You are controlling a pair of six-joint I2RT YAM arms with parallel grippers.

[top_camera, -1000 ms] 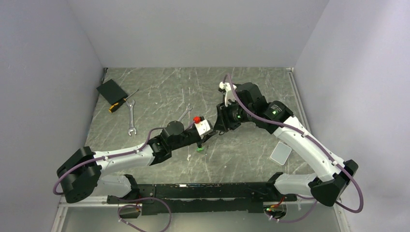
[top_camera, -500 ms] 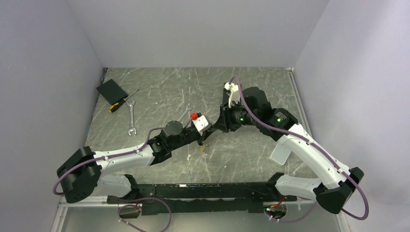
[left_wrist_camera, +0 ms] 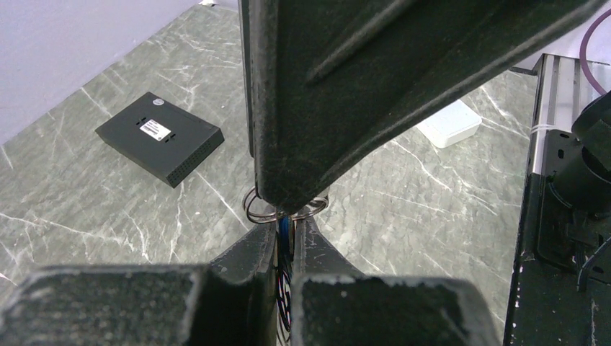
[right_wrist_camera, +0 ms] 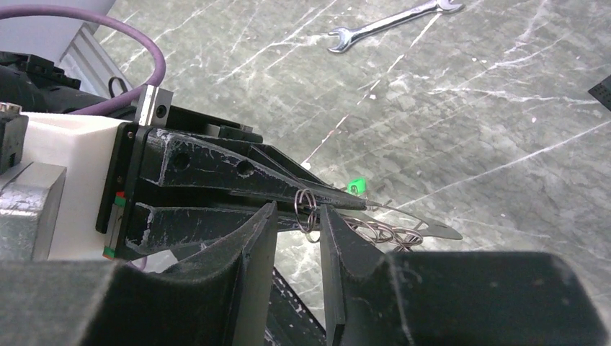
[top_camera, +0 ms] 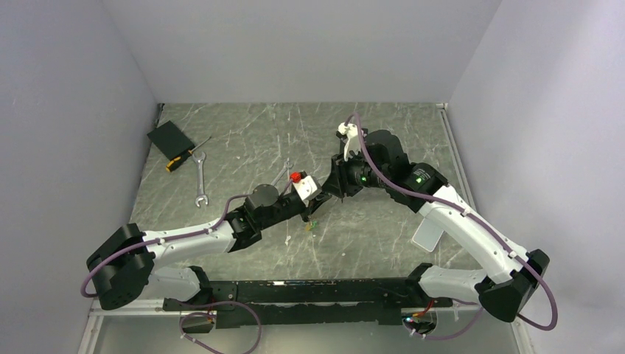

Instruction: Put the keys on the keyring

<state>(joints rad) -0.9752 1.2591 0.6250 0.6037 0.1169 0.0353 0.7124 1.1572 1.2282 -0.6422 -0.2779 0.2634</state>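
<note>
Keyring (right_wrist_camera: 380, 232), thin silver wire loop with a chain-like cluster of small rings along one edge. Located near the middle of the table (top_camera: 250, 133), where the two arms meet. Carried at the tips of the left end effector (right_wrist_camera: 328, 204), which is pinched narrow on the clustered edge, with wire coils showing either side of the tips. Blue sliver wedged in that pinch; kind not discernible.

Flanked by the right end effector (right_wrist_camera: 297, 210), fingers partly apart and straddling one wire coil just off the left tips. Contact with the coil not discernible.

Accompanied by one green-headed key (right_wrist_camera: 353, 187), just beyond the left tips and beside the loop. Resting or hanging, cannot tell.

Other items on the table:
- open-ended wrench (top_camera: 200, 177), far left, well apart from the arms
- screwdriver (top_camera: 184, 156) with yellow and black handle, just beside the wrench
- flat black box (left_wrist_camera: 160, 137), far left corner, touching the screwdriver's handle end
- white rectangular piece (top_camera: 427, 234), right side, partly under the right arm
</note>
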